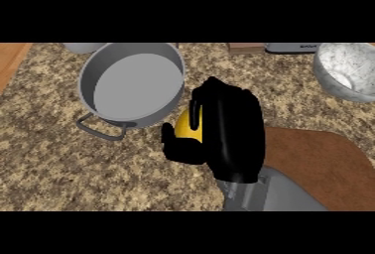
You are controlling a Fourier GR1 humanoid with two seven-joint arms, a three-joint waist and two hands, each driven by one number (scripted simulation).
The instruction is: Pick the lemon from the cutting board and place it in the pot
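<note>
The grey forearm enters from the lower edge at about 5 o'clock and runs up toward the middle of the view. It ends in the right hand [230, 131], seen from its back, knuckles up and fingers [196, 106] pointing toward 11 o'clock. The fingers curl down over the top of the lemon [185, 128] and the thumb wraps in below it, so the hand is closed round the fruit and only a yellow wedge shows at the hand's 9 o'clock side. The left hand does not show in the view.

The board [330, 154] lies at 4 o'clock from the hand, partly under the forearm. The lemon appears to be off the board and over the speckled counter [66, 163], between the board and the pot [132, 82]; whether it is lifted or touching cannot be told from above.

As a judgement, the lemon is light, stiff and rounded, with a waxy skin that could roll or slip in a pinch, so wrapping round its middle, as the hand does, suits it; it is not fragile and would bear a short drop.

The pot stands at 10 o'clock from the hand, just beside the fingertips, its grey inside open and one handle at its near left. Farther off, at 2 o'clock, a speckled bowl [350, 69] sits near the far right edge
</note>
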